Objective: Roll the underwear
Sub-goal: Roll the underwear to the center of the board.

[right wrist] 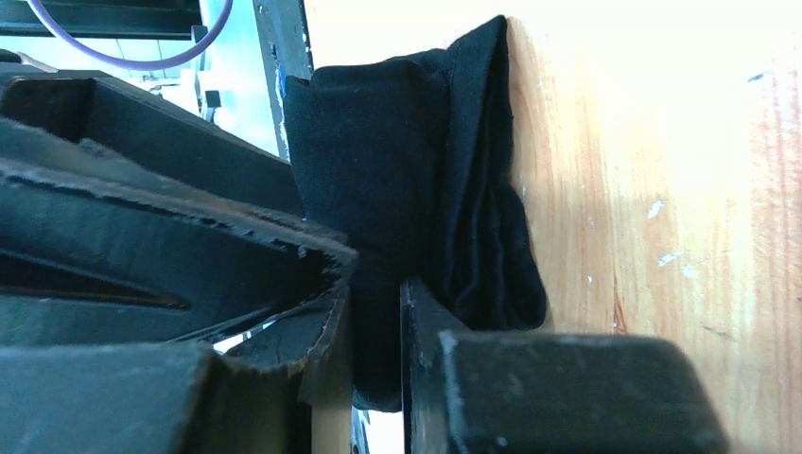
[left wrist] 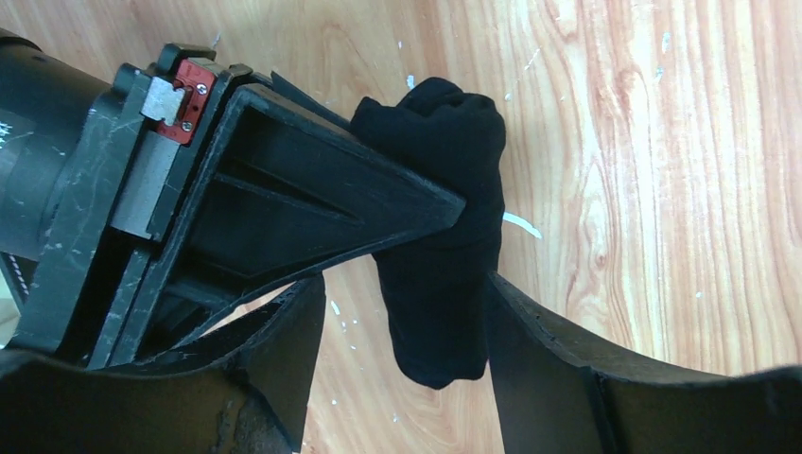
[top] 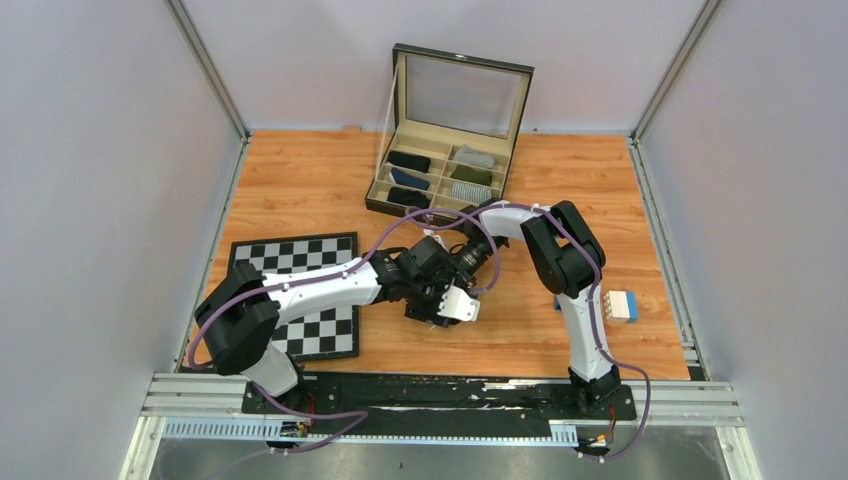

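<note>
Closest to the lens, the left tool (left wrist: 405, 284) has its two dark fingers (left wrist: 577, 378) spread wide, one on each side of the underwear (left wrist: 440, 322). The finger on the right of that view sits at the cloth's edge. The other stands apart from it, with bare wood showing between. So this tool is open and clamps nothing.

Between those fingers the underwear is a compact black bundle, rolled thick and lying on the tabletop (left wrist: 662, 189). The right tool (right wrist: 378, 293) reaches in from the other side and is closed on it. Its own camera shows both tips nipped onto a fold of the black fabric, with only cloth in the narrow gap.

From above, the two tools meet in the near half of the tabletop, just beside the chequered board (top: 300, 290). The organiser box (top: 450, 150) stands well behind them.

To my eye the rolling is nearly finished. There is no flat sheet left, only a roll, though it bulges unevenly at one end. The step in hand looks like securing that roll.

I'd say the next move calls for care in letting go. The left tool could close across the roll's girth to steady it, or lift clear without brushing it. The right tool's pinch sits among the folds, so a hasty pull could drag a layer out and loosen the roll.
</note>
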Robot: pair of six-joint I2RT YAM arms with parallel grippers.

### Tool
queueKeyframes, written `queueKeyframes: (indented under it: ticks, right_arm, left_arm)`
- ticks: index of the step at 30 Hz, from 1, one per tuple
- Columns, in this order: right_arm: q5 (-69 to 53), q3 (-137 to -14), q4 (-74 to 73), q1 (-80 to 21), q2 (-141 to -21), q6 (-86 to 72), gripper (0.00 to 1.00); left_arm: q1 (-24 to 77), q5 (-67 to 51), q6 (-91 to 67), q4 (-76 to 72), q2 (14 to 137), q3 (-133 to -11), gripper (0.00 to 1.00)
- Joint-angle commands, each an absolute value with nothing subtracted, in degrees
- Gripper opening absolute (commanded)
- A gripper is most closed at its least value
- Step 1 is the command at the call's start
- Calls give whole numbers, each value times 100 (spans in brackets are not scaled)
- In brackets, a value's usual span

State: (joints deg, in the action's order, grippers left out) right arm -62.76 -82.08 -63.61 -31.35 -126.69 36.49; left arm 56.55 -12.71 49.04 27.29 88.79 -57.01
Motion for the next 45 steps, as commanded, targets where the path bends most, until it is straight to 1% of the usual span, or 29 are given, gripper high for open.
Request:
queueKeyframes:
  ticks: [1,5,6,7,10,14,16,17,18,20,22,25,27,29,30,31,32,33,34,35,37,39,42,45]
  right_arm:
    - [-5412,-8128,-5879,-3155,-12958,3991,2]
    - [-5405,-8117,-5856,-3149,-12939,3955,3]
    - [-5392,-8088,-5810,-3146,-12914,3917,3]
    - [-5370,-8039,-5761,-3146,-12854,3904,5]
    - [-5012,-7984,-5693,-3126,-12373,3890,26]
    - [-4701,-8457,-6511,-2637,-11561,4257,60]
    - [-4674,-8841,-6929,-2220,-11143,4315,80]
    - [-4687,-9045,-7140,-1986,-10964,4348,95]
    - [-4723,-9202,-7349,-1770,-10746,4384,99]
    - [-4758,-9360,-7417,-1291,-10211,4354,100]
    - [-4433,-9130,-6752,-873,-9287,3967,100]
    - [-3168,-7895,-4709,-390,-7593,3283,100]
    - [-2396,-6940,-3557,-307,-6530,3286,100]
    - [-2463,-6309,-3097,-219,-5878,3458,100]
    - [-2700,-6102,-3180,-210,-5707,3610,100]
    - [-3240,-6037,-3502,-217,-5583,3917,99]
    - [-3864,-5996,-4004,-246,-5515,4380,94]
    - [-4273,-5905,-4434,-357,-5465,4717,89]
    - [-4428,-5801,-4672,-546,-5426,4834,83]
    - [-4425,-5667,-4790,-778,-5380,4893,75]
    - [-4251,-5363,-4812,-1374,-5370,5112,65]
    - [-3663,-5198,-4828,-2101,-5492,5501,54]
    - [-3013,-5076,-4680,-2980,-5876,5810,47]
    - [-2480,-4899,-4213,-3812,-6199,5948,45]
  left_arm:
    - [5687,-1321,4764,2341,9139,-5723,65]
    - [5687,-1318,4839,2566,9583,-5896,49]
    - [5687,-1333,4887,2677,9686,-5970,43]
    - [5684,-1397,4946,2810,9793,-6036,39]
    - [5686,-1520,5140,3197,10018,-6184,23]
    - [5687,-1809,5160,3590,10194,-6297,9]
    - [5687,-1979,5062,3720,10278,-6351,5]
    - [5682,-2052,5024,3772,10328,-6378,4]
    - [5674,-2137,4977,3830,10395,-6419,3]
    - [5634,-2317,4933,3984,10553,-6541,2]
    - [5517,-2563,4862,4217,10763,-6763,2]
    - [5238,-2978,4656,4437,11144,-7153,2]
    - [5018,-3267,4539,4696,11442,-7522,3]
    - [4776,-3566,4393,5011,11846,-7943,3]
    - [4688,-3727,4342,5147,12002,-8145,3]
    - [4609,-3874,4300,5279,12147,-8298,3]
    - [4549,-3997,4255,5358,12259,-8422,3]
    - [4510,-4070,4212,5398,12336,-8505,3]
    - [4497,-4100,4186,5400,12380,-8541,3]
    - [4492,-4109,4142,5365,12403,-8562,3]
    - [4476,-4145,4023,5333,12467,-8595,3]
    - [4457,-4166,3936,5352,12552,-8646,3]
    - [4403,-4198,3872,5368,12682,-8701,3]
    - [4377,-4177,3904,5395,12740,-8766,4]
